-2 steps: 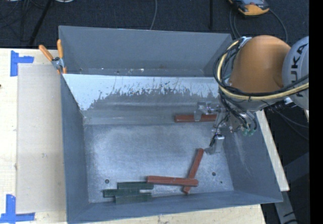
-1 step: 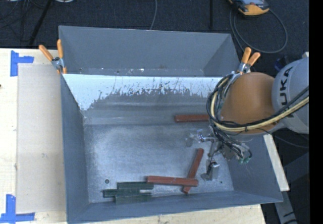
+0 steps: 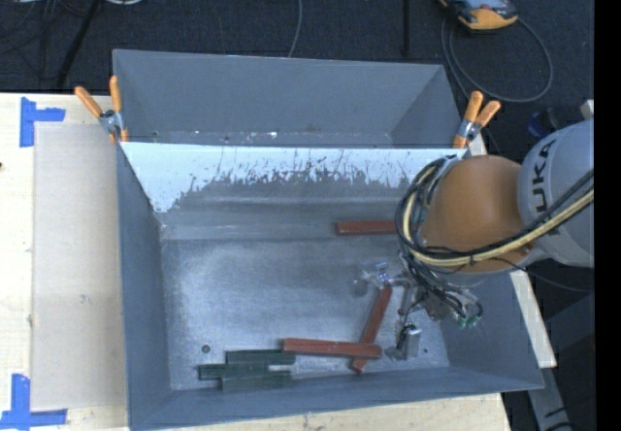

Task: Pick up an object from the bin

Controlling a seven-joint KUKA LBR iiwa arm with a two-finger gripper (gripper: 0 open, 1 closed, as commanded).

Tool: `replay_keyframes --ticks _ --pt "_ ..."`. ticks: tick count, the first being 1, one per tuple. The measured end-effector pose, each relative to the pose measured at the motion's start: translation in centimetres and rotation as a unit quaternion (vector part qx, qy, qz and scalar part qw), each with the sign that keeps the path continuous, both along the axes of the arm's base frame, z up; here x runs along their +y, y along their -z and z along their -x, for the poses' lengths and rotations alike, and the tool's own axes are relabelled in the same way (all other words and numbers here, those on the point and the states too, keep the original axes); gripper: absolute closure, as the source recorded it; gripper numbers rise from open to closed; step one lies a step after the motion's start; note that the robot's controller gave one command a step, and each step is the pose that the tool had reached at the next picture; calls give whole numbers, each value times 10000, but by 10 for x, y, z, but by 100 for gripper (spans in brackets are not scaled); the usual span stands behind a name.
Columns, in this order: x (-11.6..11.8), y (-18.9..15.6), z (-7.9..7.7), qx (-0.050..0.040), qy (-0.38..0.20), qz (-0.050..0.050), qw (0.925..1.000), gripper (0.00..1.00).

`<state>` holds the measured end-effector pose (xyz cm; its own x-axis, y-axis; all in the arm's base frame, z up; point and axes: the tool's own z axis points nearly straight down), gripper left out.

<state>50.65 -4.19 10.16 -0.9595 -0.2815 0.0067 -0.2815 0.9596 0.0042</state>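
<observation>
Several slim flat bars lie in the grey metal bin (image 3: 291, 118). Its gripper (image 3: 408, 327), spread or pressed together I cannot tell, hangs just beside a leaning red-brown bar (image 3: 376, 314). Three dark green bars (image 3: 247, 367) lie well apart from the gripper.

1. Arm link (image 3: 568, 196): a pale grey, smooth, rounded casing that bore black capital lettering, of which "UKA" was legible.
2. Wrist cover (image 3: 471, 211): orange-brown and dome-shaped, with a matt surface.
3. Cables (image 3: 419, 225): a bundle of black and pale yellow strands, looped round the cover's edge and led back along the arm link.
4. Gripper (image 3: 405, 342): a small assembly of dark and silvery metal parts, with a green component at one side.
</observation>
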Motion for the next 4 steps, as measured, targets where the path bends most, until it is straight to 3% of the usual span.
replay_keyframes --ticks 1,2,3,4 --pt "7 -46 -6 0 -478 0 9989 0" --pt "-6 31 -15 -34 -1623 -2 9867 100" --pt "-6 31 -15 -34 -1626 -2 9867 100" --pt "37 -101 -12 -42 -1443 0 9895 100"
